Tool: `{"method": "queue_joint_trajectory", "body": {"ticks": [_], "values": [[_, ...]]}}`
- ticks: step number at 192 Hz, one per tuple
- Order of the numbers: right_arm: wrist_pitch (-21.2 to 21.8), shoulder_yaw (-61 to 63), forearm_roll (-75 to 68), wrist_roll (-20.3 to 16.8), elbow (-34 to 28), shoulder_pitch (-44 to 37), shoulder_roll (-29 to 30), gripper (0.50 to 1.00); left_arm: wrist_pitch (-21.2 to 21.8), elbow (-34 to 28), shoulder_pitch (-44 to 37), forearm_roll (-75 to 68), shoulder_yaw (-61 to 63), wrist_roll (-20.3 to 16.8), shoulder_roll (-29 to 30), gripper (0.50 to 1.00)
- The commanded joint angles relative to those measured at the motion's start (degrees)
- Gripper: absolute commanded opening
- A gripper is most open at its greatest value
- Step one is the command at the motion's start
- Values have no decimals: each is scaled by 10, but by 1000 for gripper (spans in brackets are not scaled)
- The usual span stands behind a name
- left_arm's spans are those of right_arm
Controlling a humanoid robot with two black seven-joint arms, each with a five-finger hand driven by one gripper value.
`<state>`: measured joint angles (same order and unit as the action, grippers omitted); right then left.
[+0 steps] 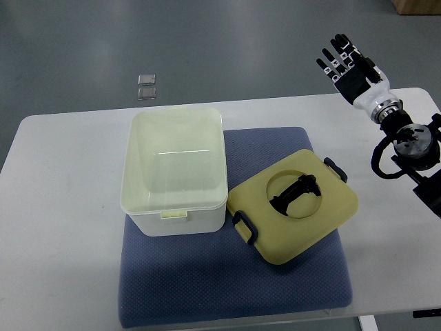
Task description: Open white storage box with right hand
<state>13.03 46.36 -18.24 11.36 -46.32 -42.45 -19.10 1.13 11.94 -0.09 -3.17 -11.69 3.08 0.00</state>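
On the blue mat [207,289], the white storage box [176,169] is shown uncovered, with its lid [324,221] laid flat just beside it to the right, black handle [298,192] uppermost. Well apart, beyond the table's [62,227] far right corner, the right hand [348,65] is held raised, fingers spread, nothing grasped.

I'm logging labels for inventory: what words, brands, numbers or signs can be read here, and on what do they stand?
None can be read: no print shows on the white storage box, its lid, the blue mat or the right hand. The two small floor plates are too small to tell.
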Motion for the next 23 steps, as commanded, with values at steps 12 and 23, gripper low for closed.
{"method": "queue_joint_trajectory", "body": {"ticks": [12, 23], "values": [[7, 2, 1, 6, 18, 2, 22, 936, 0, -2, 0, 0, 0, 0, 0, 1000], [7, 2, 3, 15, 22, 3, 25, 936, 0, -2, 0, 0, 0, 0, 0, 1000]]}}
